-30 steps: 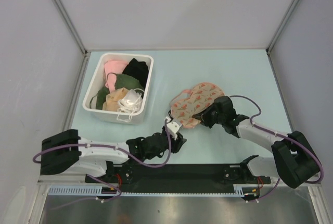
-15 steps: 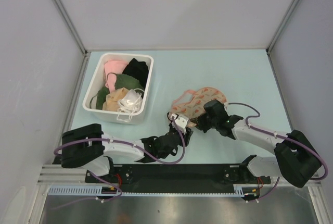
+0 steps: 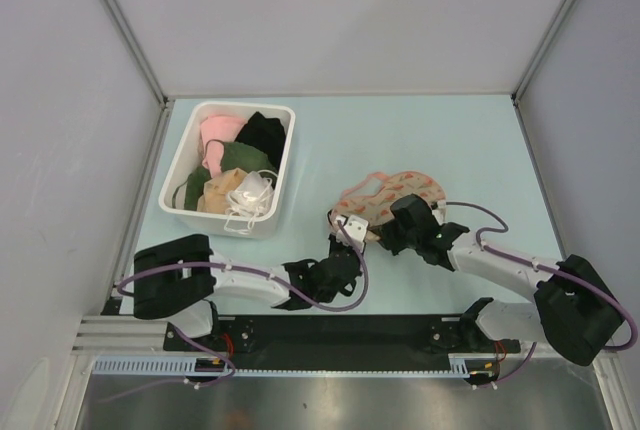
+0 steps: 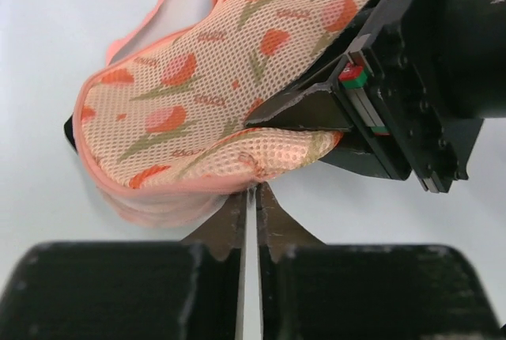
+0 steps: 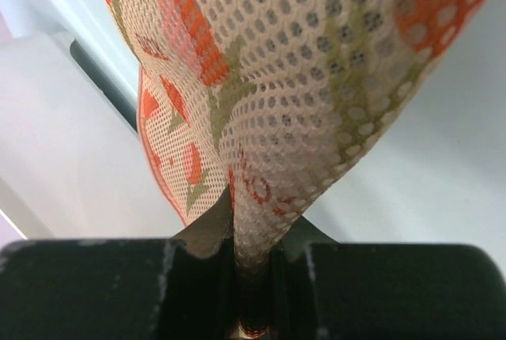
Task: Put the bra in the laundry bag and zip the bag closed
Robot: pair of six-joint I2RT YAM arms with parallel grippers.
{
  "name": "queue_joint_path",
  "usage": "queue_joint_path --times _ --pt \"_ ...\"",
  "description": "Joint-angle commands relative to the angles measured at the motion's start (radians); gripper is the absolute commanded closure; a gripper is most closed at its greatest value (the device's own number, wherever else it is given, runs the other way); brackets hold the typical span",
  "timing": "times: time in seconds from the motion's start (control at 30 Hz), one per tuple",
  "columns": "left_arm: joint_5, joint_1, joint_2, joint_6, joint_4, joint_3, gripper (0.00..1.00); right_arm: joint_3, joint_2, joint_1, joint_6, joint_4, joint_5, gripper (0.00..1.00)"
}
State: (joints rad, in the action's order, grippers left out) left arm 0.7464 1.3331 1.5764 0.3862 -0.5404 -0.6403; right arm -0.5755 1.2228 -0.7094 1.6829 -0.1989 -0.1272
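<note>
The laundry bag (image 3: 390, 190), beige-pink mesh with an orange-red flower print, lies folded over in mid table. My right gripper (image 3: 396, 224) is shut on a pinched fold of its mesh (image 5: 316, 79) at the near right side; the fold runs down between the jaws (image 5: 251, 225). My left gripper (image 4: 251, 191) is shut with only a thin slit, its tips on the bag's pink zipper edge (image 4: 213, 186), where the fabric puckers. In the top view the left gripper (image 3: 360, 240) meets the bag's near-left edge. The bra is not plainly visible; a black sliver (image 4: 69, 129) shows under the bag's left end.
A white rectangular bin (image 3: 228, 106) at the back left holds pink, green, black and white garments. Grey walls close in the table on three sides. A black rail (image 3: 350, 332) with the arm bases runs along the near edge.
The bag's raised half has come down into a flatter fold as my right gripper turned. My left gripper advanced to the bag's near edge and closed.
</note>
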Motion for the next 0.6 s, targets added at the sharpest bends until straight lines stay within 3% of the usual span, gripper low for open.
queue_joint_path --times 0.0,0.23,0.57 --pt "0.073 -0.011 0.017 0.049 0.100 -0.084 0.99 -0.040 -0.040 -0.027 0.020 -0.010 -0.015 0.99" --pt "0.053 -0.044 -0.033 0.054 0.181 -0.039 1.00 -0.018 -0.078 0.014 -0.069 -0.027 -0.006 1.00" --pt "-0.252 -0.147 -0.165 -0.105 0.017 0.206 1.00 0.037 -0.171 0.211 -0.380 -0.045 0.164 1.00"
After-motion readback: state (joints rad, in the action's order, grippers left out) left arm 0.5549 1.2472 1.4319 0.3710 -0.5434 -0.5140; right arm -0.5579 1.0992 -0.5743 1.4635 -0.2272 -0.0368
